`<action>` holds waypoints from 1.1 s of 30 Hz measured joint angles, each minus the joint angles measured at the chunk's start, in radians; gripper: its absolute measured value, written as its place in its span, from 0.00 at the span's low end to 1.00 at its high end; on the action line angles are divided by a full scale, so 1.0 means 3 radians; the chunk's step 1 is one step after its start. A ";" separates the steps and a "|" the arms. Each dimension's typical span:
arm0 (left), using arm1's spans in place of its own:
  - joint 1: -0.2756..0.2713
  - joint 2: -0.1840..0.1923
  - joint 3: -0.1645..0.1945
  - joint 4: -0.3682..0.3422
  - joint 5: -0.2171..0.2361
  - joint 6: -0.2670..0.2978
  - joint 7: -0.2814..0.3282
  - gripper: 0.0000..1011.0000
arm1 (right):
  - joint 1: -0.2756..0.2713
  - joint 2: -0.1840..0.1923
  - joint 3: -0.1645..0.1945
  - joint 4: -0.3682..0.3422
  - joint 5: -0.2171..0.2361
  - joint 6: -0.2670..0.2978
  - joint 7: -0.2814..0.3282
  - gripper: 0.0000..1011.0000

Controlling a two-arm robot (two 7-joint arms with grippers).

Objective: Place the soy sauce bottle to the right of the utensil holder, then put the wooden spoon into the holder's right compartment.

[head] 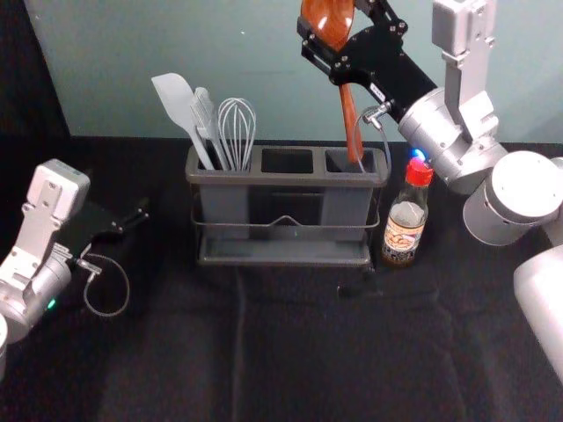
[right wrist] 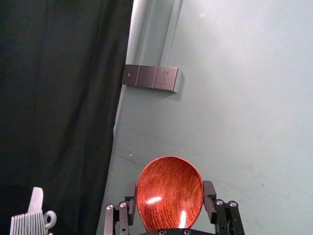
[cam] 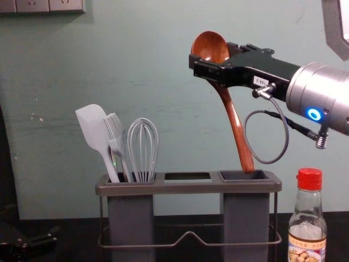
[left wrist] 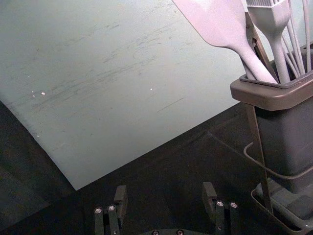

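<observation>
- Two arms work a black-draped desk (head: 264, 369), where the right gripper (head: 334, 15) is raised high above the right part of a utensil holder (head: 251, 178), its arm reaching in from the desk's right side.
- The spoon (head: 349, 114) is clamped in that gripper, one finger on each side of its wooden bowl; the bowl is up, the handle slants down and a little to the right.
- The handle's tip meets the mouth of the right compartment (head: 337, 164) in the head and chest views; whether it dips below the rim, one cannot tell.
- The bottle (head: 405, 224), red-capped and part full of dark sauce, stands upright just beside the holder's right end, toward the desk's far edge.
- The left gripper (head: 134, 220) hangs idle at the desk's left side, well apart from the holder, its fingers spread with a gap between them.
- The holder itself stands near the desk's far edge; its left compartment carries a spatula (head: 176, 101), a brush (head: 205, 119) and a whisk (head: 237, 132), heads up.
- A pale green wall (head: 132, 79) rises behind the desk, with sockets (right wrist: 146, 77) mounted beside a dark curtain (right wrist: 54, 98).
</observation>
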 joint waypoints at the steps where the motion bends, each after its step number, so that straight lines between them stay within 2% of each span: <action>1: 0.0000 0.0000 0.0000 0.0000 0.0000 0.0000 0.0000 0.99 | 0.0001 -0.0003 0.0000 0.0008 -0.0004 -0.0002 0.0000 0.83; 17: 0.0000 0.0000 0.0000 0.0000 0.0000 0.0000 0.0000 0.99 | 0.0007 -0.0035 0.0011 0.0131 -0.0012 -0.0048 0.0037 0.83; 33: 0.0000 0.0000 0.0000 0.0000 0.0000 0.0000 0.0000 0.99 | -0.0118 -0.0034 0.0029 0.0158 0.0026 -0.0158 0.0059 0.83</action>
